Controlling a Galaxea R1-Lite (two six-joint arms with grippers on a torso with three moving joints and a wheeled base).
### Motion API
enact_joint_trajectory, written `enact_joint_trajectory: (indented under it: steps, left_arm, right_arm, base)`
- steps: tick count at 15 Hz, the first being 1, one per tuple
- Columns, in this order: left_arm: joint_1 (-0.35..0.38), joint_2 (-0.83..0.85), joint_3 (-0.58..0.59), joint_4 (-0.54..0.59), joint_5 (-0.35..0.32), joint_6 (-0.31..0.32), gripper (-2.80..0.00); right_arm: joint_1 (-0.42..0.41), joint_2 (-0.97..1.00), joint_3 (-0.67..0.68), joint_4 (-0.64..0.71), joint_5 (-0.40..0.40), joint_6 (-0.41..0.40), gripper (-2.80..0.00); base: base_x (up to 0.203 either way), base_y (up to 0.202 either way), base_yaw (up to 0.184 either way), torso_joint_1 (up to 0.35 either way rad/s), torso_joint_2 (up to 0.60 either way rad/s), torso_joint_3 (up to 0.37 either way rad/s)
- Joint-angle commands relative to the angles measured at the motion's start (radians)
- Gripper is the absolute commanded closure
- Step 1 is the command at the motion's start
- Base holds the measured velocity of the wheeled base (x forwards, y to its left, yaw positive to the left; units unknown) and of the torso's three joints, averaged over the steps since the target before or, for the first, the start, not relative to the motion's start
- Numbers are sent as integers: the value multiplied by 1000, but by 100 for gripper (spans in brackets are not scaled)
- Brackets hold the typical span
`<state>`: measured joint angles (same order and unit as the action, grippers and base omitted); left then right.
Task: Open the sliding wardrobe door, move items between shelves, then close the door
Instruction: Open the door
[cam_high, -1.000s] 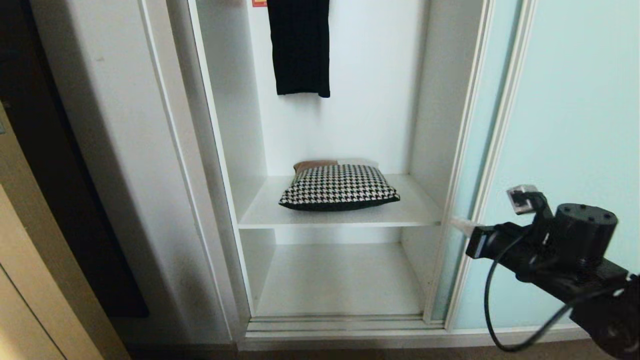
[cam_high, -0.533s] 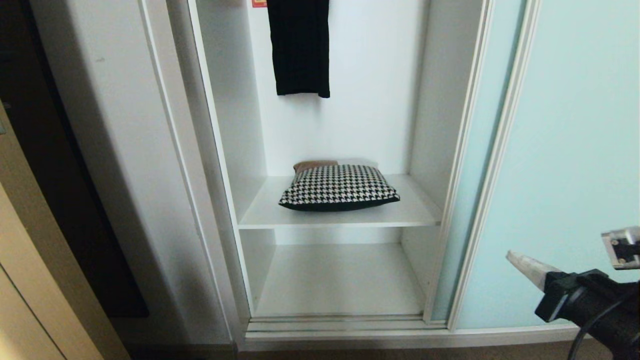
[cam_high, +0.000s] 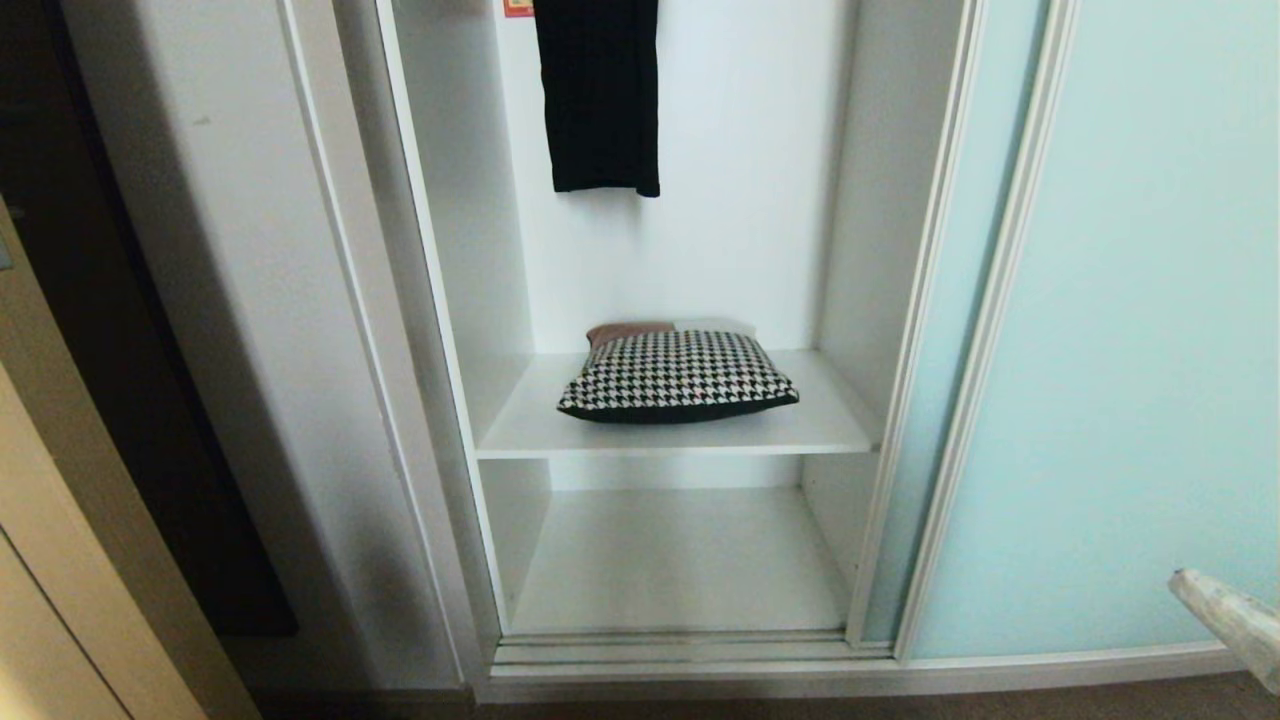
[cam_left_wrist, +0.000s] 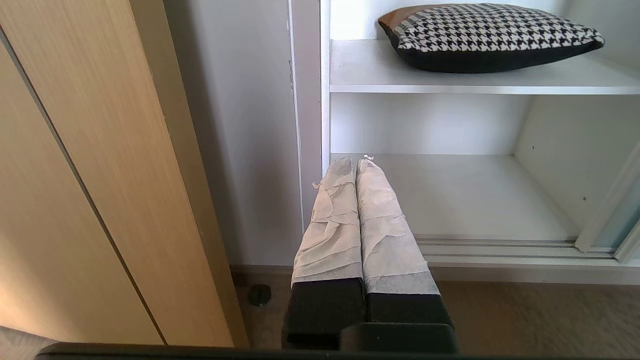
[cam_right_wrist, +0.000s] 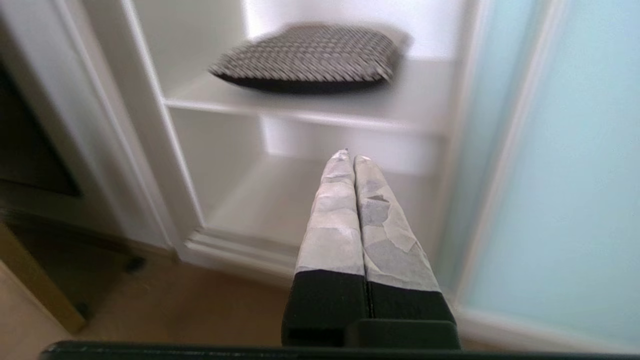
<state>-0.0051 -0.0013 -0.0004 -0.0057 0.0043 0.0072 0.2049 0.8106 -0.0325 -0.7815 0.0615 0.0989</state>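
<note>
Only the tip of the right gripper (cam_high: 1225, 615) in the head view, jaws pressed together, empty; cushion (cam_right_wrist: 307, 60) blurred.

I can read no text anywhere; the only sign is a small red-orange sticker (cam_high: 519, 7) on the wardrobe's back wall, cut off and illegible.
</note>
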Motion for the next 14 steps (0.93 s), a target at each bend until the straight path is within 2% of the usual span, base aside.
enact_joint_trajectory:
  steps: [1, 4, 5, 6, 7, 10, 12, 14]
  left_arm:
    - [1, 1, -1, 0, 0, 0, 0]
    - [1, 1, 0, 0, 0, 0, 0]
    - [1, 1, -1, 0, 0, 0, 0]
    - [1, 1, 0, 0, 0, 0, 0]
    - [0, 1, 0, 0, 0, 0, 0]
    - [0, 1, 0, 0, 0, 0, 0]
    - [0, 1, -1, 0, 0, 0, 0]
    - [0, 1, 0, 0, 0, 0, 0]
  right_arm:
    - [41, -277, -16, 274, -123, -7, 0]
    - [141, -390, 22, 396, -268, -27, 0]
    - [145, -398, 31, 408, -308, -28, 0]
    - [122, -408, 32, 416, -302, -24, 0]
    - [70, -417, 32, 426, -271, -24, 0]
    - [-137, -501, 33, 494, -84, -25, 0]
    - [-184, -617, 28, 638, -13, -29, 0]
    - [-199, -700, 9, 759, 13, -30, 0]
  base:
    - [0, 0, 0, 0, 0, 0]
    - [0, 0, 0, 0, 0, 0]
    - [0, 0, 0, 0, 0, 0]
    - [0, 0, 0, 0, 0, 0]
    - [0, 0, 0, 0, 0, 0]
    - [0, 0, 0, 0, 0, 0]
    - [0, 0, 0, 0, 0, 0]
    - [0, 0, 0, 0, 0, 0]
